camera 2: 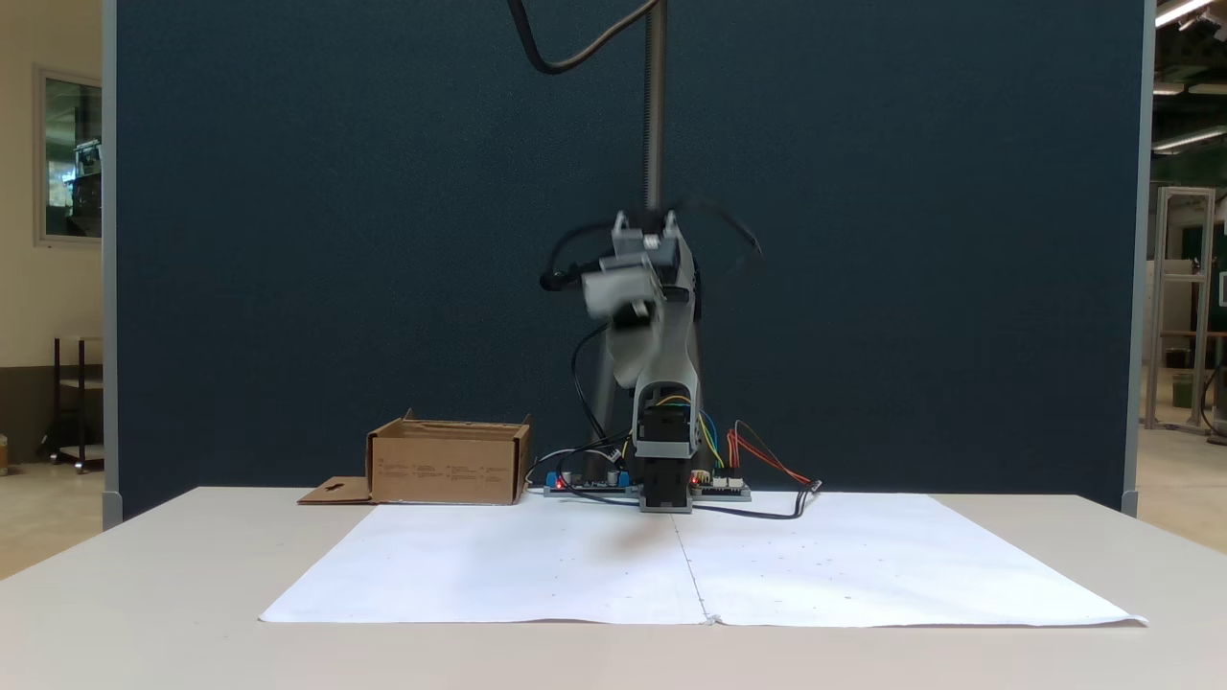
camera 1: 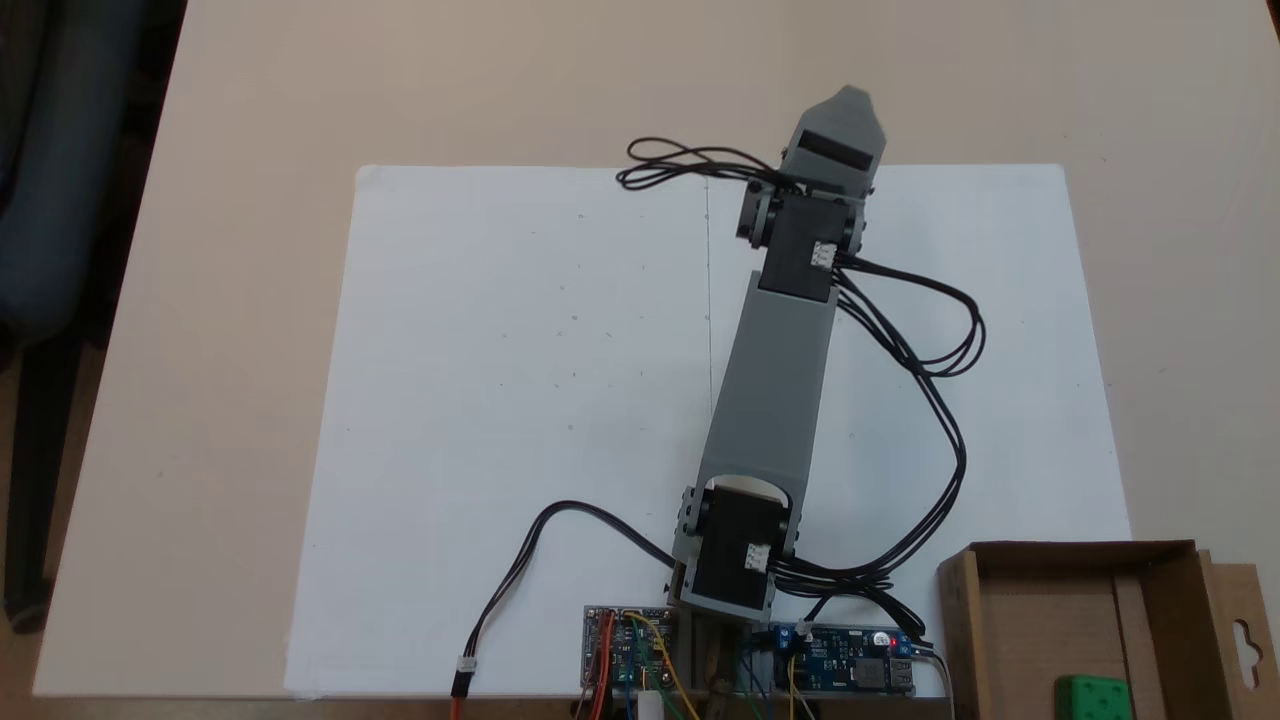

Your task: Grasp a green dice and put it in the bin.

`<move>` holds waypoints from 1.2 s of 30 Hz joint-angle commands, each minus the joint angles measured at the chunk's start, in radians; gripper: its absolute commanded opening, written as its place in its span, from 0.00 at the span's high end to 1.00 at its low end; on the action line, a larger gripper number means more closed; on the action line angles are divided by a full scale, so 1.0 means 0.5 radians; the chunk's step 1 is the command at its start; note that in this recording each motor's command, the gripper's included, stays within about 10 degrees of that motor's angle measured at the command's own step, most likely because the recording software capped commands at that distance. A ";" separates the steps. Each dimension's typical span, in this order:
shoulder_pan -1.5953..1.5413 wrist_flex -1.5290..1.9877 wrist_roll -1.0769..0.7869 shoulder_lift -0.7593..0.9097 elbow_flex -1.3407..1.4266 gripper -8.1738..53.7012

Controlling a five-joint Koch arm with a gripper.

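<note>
A beige table [camera 1: 250, 120] carries a large white paper sheet [camera 1: 500, 380]. The cardboard bin [camera 1: 1165, 580] stands on the table at the sheet's corner, beside the circuit boards [camera 1: 625, 645] and the arm's base [camera 2: 666, 489].

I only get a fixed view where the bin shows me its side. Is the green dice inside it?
Observer: Yes. In a fixed view the dice lies on the floor of the bin.
Operator: Is anything else in there?
Observer: Not that I can see. The rest of the floor that shows is bare cardboard.
Operator: The arm is all blurry for me. Where does it point?
Observer: It stretches out across the paper, and the pincer hangs near the paper's far edge. I cannot tell whether it is open.
</note>
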 commanded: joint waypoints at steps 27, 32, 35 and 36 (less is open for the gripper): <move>-0.344 -2.334 -0.276 0.341 1.798 0.13; -0.341 -2.668 -0.276 0.359 2.043 0.13; -0.341 -2.880 -0.267 0.399 2.163 0.13; -0.344 -2.951 -0.267 0.405 2.181 0.13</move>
